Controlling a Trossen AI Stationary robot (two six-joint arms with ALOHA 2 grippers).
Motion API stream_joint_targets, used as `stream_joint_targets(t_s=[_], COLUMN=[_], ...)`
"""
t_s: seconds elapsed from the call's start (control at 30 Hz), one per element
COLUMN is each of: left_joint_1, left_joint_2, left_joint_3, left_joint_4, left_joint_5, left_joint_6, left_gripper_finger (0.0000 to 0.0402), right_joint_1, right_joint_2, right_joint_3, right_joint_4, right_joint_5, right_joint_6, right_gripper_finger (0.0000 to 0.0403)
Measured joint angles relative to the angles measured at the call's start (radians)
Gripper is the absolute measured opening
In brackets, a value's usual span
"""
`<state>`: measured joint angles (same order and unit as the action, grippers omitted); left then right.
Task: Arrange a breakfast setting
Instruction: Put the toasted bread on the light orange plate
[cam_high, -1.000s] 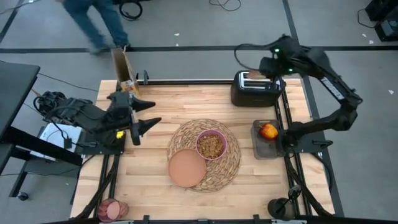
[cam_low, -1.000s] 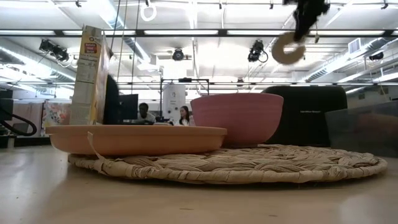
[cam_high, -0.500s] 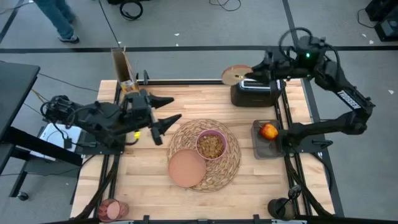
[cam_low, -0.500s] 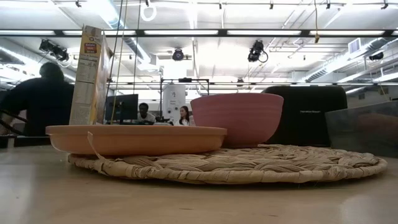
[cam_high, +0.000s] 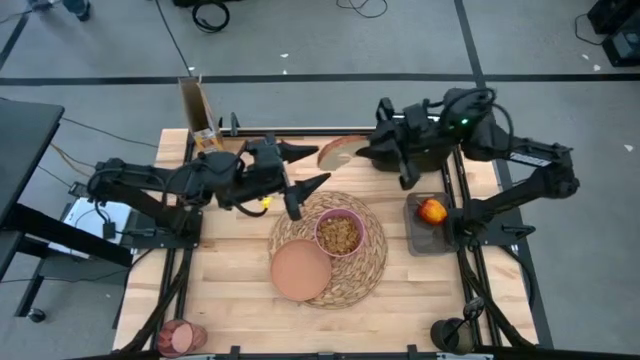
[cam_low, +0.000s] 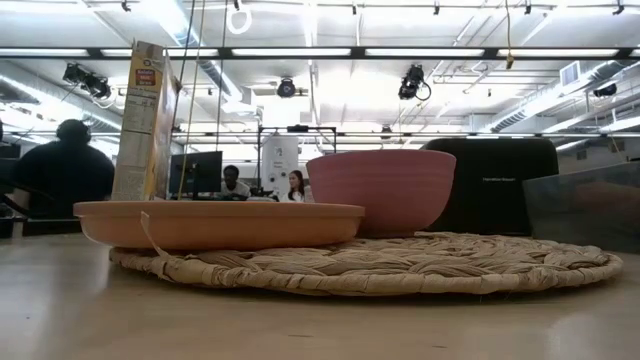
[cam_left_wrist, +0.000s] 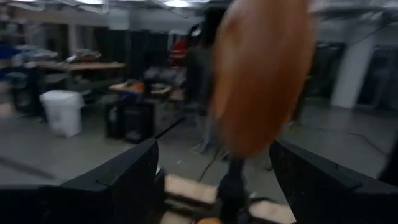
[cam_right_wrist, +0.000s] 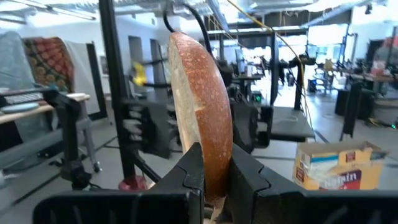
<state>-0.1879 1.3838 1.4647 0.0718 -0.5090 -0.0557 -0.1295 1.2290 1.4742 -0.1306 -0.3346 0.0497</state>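
Toast slice (cam_left_wrist: 261, 74) blurred in left wrist view; fruit cut off at the edge.

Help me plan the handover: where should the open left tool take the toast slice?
Take the toast slice by its free upper edge, coming from the left tool's side. The right tool pinches the lower edge, so the slice stands upright with its flat faces exposed.

L gripper (cam_high: 305, 172) agape, R gripper (cam_high: 362, 152) clamped

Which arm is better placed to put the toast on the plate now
Right. Its gripper is shut on the toast slice, held above the table's far side. The left gripper is open and empty near the placemat; the plate is bare.
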Motion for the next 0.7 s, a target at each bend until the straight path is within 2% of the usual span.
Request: stream_joint_targets(t_s=[0.07,0.17,0.3,0.4,0.63,0.7], left_joint_1=[0.009,0.013,0.018,0.023,0.046,0.054], left_joint_2=[0.006,0.008,0.004,-0.006,-0.02,-0.02], left_joint_3=[0.0,0.0,0.0,0.0,0.0,0.0], left_joint_4=[0.023,0.032,0.034,0.04,0.03,0.027], left_joint_5=[0.046,0.053,0.041,0.039,0.04,0.041], left_joint_6=[0.001,0.0,-0.019,-0.026,-0.011,-0.011], left_gripper_finger=[0.0314,0.031,0.0278,0.0229,0.0079,0.0065], right_joint_1=[0.008,0.012,0.012,0.012,0.016,0.021], right_joint_2=[0.018,0.036,0.047,0.047,0.047,0.047], right_joint_3=[0.0,0.0,0.0,0.0,0.0,0.0], right_joint_4=[0.001,0.005,0.005,0.007,0.0,0.001], right_joint_5=[0.021,0.027,0.056,0.076,0.077,0.085], right_joint_6=[-0.005,-0.007,-0.008,-0.008,-0.057,-0.079], right_gripper_finger=[0.0044,0.0044,0.0044,0.0047,0.0064,0.0079])
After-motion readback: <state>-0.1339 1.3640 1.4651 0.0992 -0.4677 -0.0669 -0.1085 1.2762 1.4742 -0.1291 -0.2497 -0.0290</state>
